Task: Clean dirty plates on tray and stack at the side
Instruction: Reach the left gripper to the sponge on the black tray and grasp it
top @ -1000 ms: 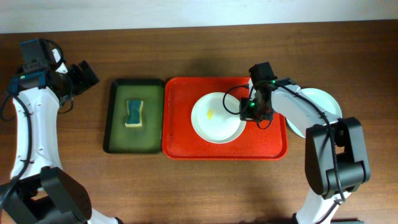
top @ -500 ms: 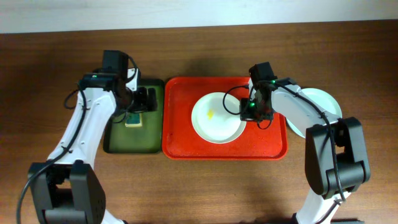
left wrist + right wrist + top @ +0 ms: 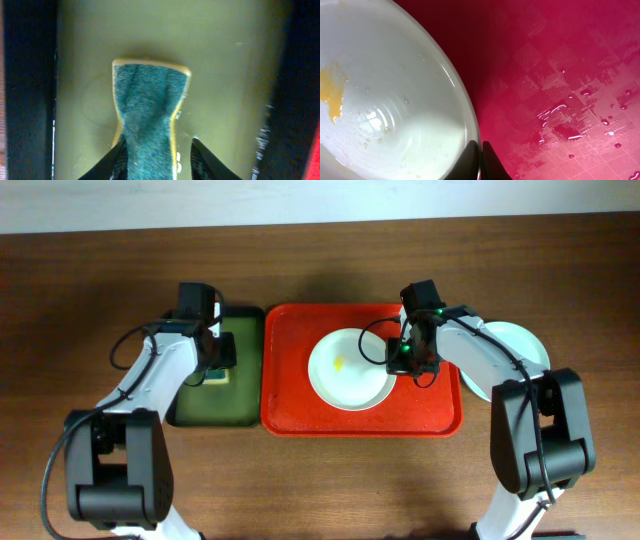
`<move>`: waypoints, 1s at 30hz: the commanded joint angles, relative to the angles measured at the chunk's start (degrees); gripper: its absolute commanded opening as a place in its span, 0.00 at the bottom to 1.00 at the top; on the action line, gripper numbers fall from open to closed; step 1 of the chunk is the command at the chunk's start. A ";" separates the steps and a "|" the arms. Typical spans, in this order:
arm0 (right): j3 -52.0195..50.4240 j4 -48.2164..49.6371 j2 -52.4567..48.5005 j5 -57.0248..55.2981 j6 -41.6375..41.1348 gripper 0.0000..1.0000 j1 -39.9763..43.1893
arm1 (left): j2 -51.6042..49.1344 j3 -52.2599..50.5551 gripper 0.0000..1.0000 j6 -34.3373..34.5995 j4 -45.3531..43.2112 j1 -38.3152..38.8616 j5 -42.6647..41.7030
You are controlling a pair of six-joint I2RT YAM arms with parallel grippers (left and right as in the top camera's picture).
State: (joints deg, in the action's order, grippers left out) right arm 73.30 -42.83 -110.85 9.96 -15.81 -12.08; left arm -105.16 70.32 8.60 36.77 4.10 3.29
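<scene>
A white plate point(image 3: 350, 370) with a yellow smear point(image 3: 338, 363) lies on the red tray point(image 3: 290, 400). My right gripper point(image 3: 398, 363) is shut on the plate's right rim. In the right wrist view the two fingertips point(image 3: 480, 146) pinch the white rim point(image 3: 465, 115), with the smear point(image 3: 332, 97) at the far left. My left gripper point(image 3: 218, 360) hangs over a green-topped sponge point(image 3: 147, 115). Its jaws straddle the sponge's near end point(image 3: 159, 142). The left finger point(image 3: 117, 160) touches the sponge and the right finger point(image 3: 202, 160) stands a little apart.
The sponge lies in a dark green tray point(image 3: 200, 405) just left of the red tray. A pale plate point(image 3: 520, 345) rests on the table to the right of the red tray, partly under my right arm. Water drops point(image 3: 570, 132) dot the red tray's floor.
My left arm has swung in from the far left and come down over the sponge in the green tray, and its jaws have narrowed around it. The right arm and plate have not moved.
</scene>
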 commanded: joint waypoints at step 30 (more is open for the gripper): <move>-1.68 -3.04 -0.11 1.49 0.33 0.04 -0.42 | 13.90 6.34 0.00 -6.91 8.72 2.08 -6.49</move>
State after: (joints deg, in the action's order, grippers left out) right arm 73.08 -45.63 -110.85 11.05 -15.22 -12.08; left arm -91.81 75.77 2.55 45.47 4.32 -2.79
